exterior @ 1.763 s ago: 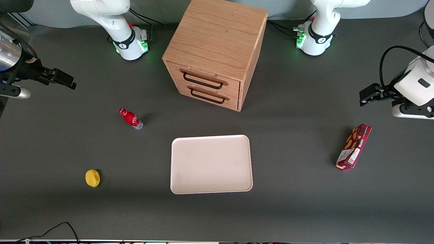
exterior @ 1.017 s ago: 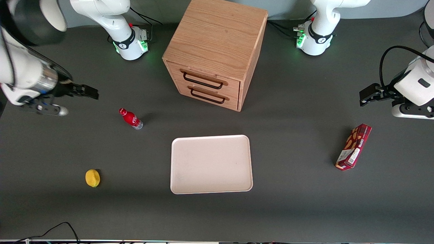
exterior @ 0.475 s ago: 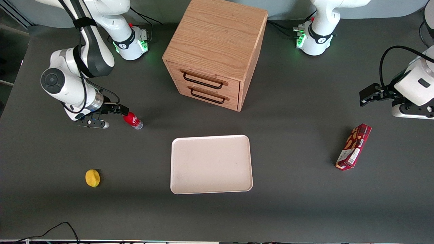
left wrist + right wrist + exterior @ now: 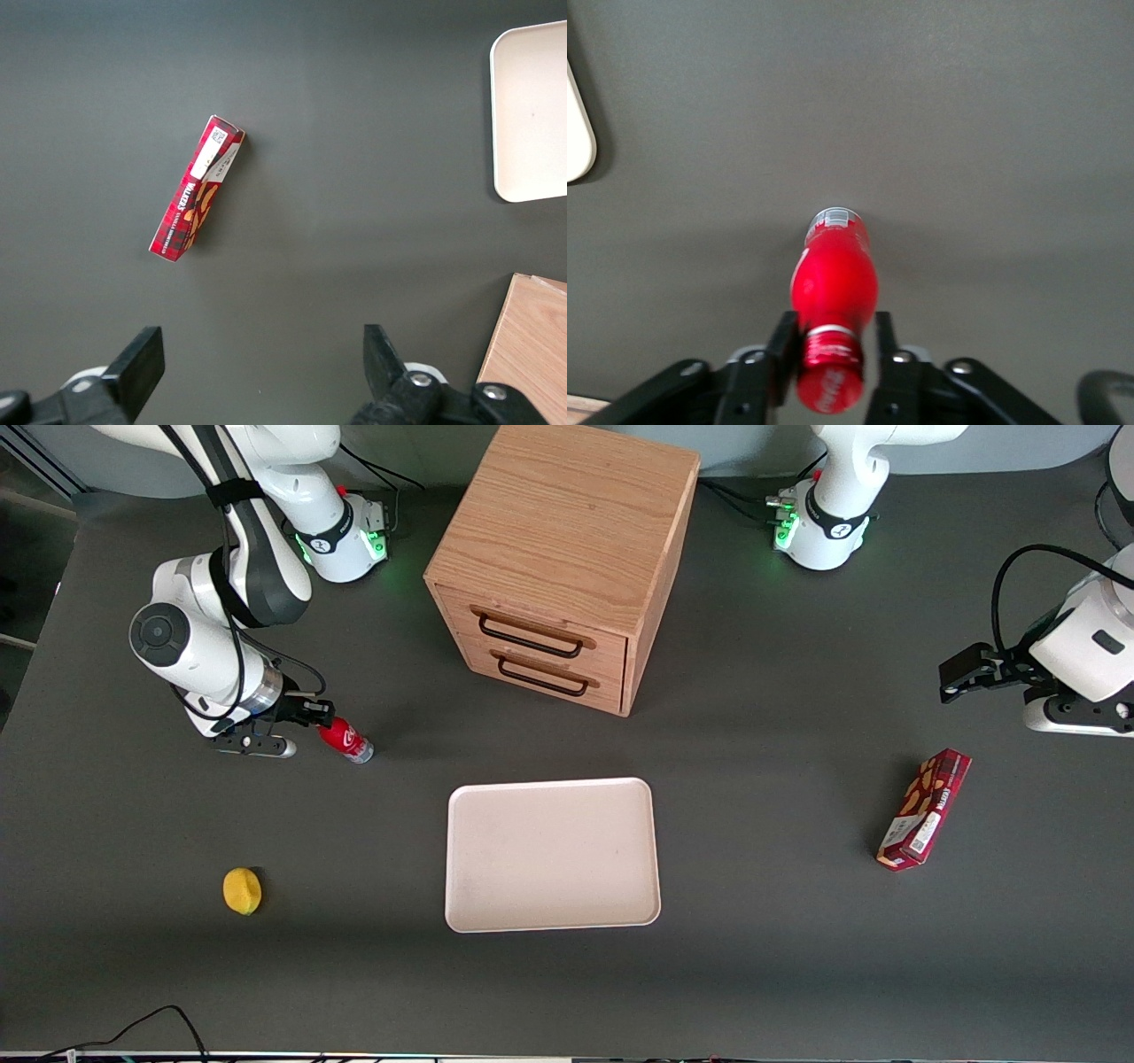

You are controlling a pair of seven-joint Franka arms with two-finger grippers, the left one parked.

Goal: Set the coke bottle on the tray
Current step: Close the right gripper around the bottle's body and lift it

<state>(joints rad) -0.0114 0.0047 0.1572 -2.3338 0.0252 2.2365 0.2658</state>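
Observation:
The coke bottle [image 4: 348, 742], small and red with a clear base, stands on the dark table, farther from the front camera than the tray and toward the working arm's end. My right gripper [image 4: 322, 716] is at its top and hides the cap in the front view. In the right wrist view the gripper [image 4: 835, 335] is open, and its fingers [image 4: 787, 341] straddle the neck and red cap of the bottle [image 4: 834, 279]. One finger touches the neck, with a small gap at the other. The cream-pink tray [image 4: 549, 855] lies flat and bare; its edge also shows in the right wrist view [image 4: 576, 133].
A wooden drawer cabinet [image 4: 567, 558] stands farther from the front camera than the tray. A yellow fruit [image 4: 242, 890] lies nearer the camera than the bottle. A dark red snack box [image 4: 924, 808] lies toward the parked arm's end; it also shows in the left wrist view [image 4: 197, 197].
My right arm has swung in from the table's edge to the bottle, and the fingers have come down around its cap. The bottle, tray and other things have not moved.

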